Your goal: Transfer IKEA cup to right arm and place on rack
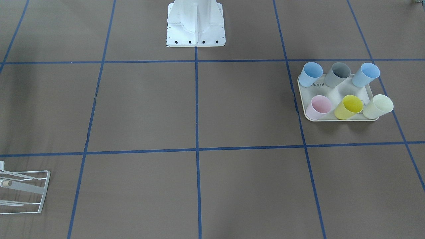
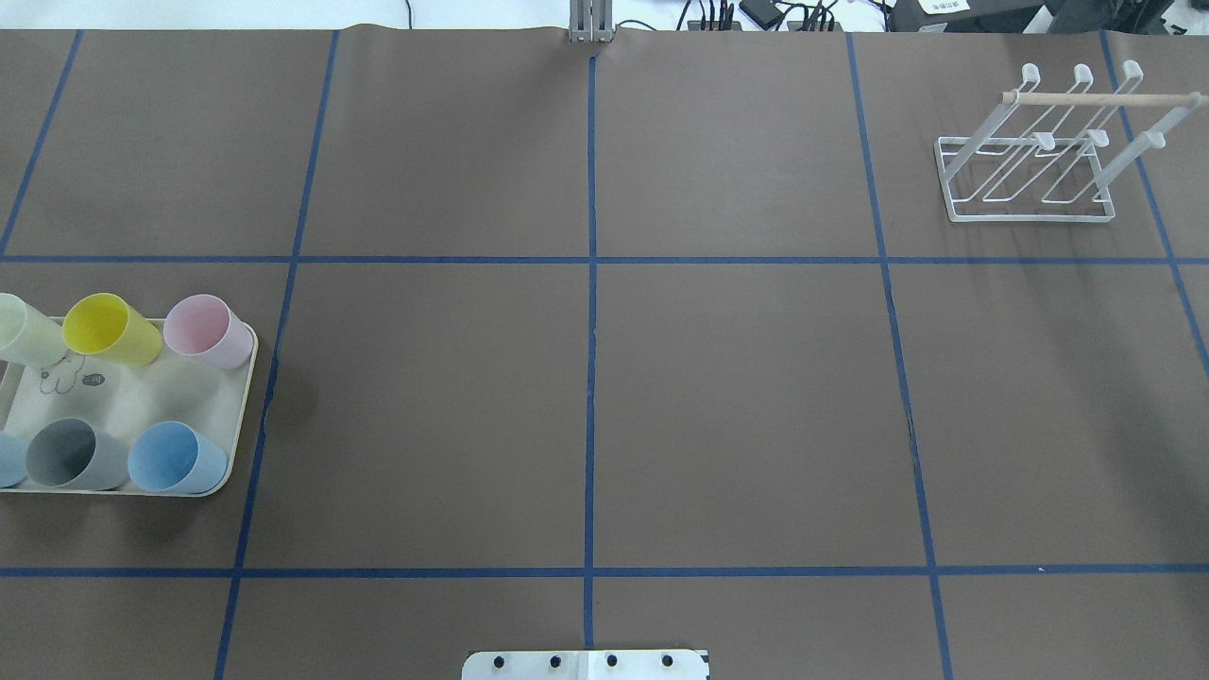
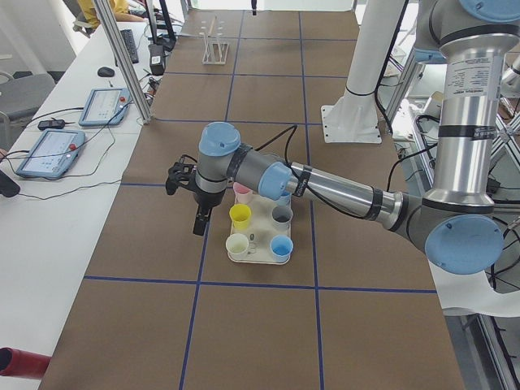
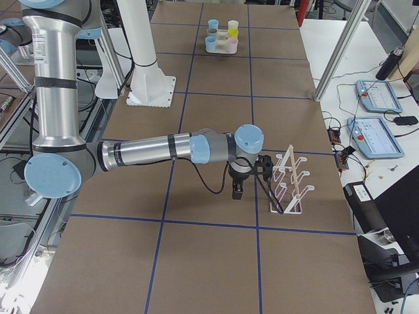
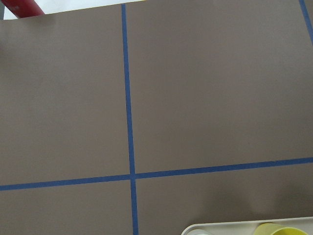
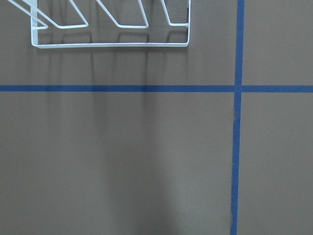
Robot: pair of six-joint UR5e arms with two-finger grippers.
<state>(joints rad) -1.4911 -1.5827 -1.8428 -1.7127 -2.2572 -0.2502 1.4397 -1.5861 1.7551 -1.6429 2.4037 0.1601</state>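
6 cups are set upright on a cream tray (image 2: 142,392) at the table's left end, mouths upward and long axes vertical, in 2 rows of 3. The far row holds a pale cream cup (image 2: 24,329), a yellow cup (image 2: 104,326) and a pink cup (image 2: 203,329). The near row holds a blue cup (image 2: 8,461) cut by the frame edge, a grey cup (image 2: 66,453) and a second blue cup (image 2: 175,458).

The left gripper (image 3: 198,229) is held pointing down over the table, just beside the tray on the side away from the robot's base, nearest the yellow and pink cups and touching none. Whether its fingers are parted cannot be told.

The rack (image 2: 1028,218) is placed at the far right corner, well apart from the tray, its wooden rod running along the table's length. The right gripper (image 4: 237,193) is held pointing down just beside the rack, on the robot's side; its finger state cannot be told either.
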